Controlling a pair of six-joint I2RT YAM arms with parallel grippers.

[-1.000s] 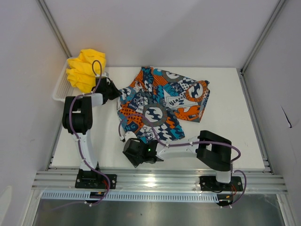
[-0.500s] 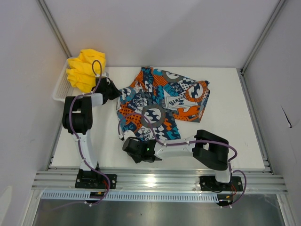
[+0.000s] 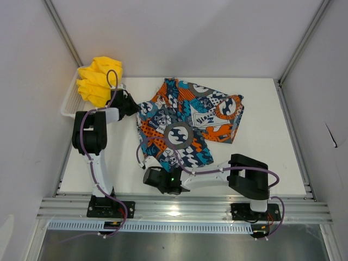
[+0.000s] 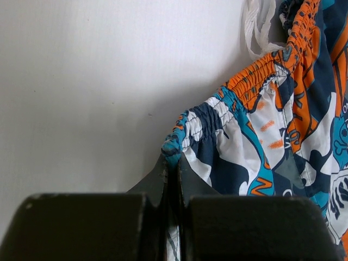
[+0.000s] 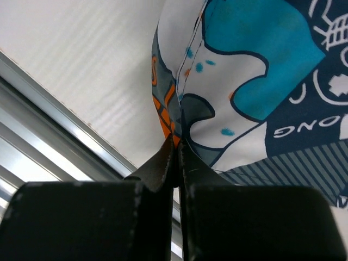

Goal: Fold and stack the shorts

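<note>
The printed shorts [image 3: 187, 125] lie spread on the white table, blue, orange, black and white. My left gripper [image 3: 132, 104] is shut on the elastic waistband corner [image 4: 173, 147] at their far left. My right gripper [image 3: 154, 175] is shut on the near hem corner [image 5: 175, 133], close to the table's front edge. The waistband's white drawstring [image 4: 256, 27] shows at the top of the left wrist view. The yellow shorts [image 3: 99, 79] sit bunched in the basket at the far left.
A white mesh basket [image 3: 70, 100] stands at the table's far left corner. The aluminium front rail [image 3: 185, 206] runs just below the right gripper. Grey walls close in the table on three sides.
The right gripper has closed on the near hem of the printed shorts and slid slightly toward the front edge. The cloth's near edge has shifted with it. The left arm has stayed still.
</note>
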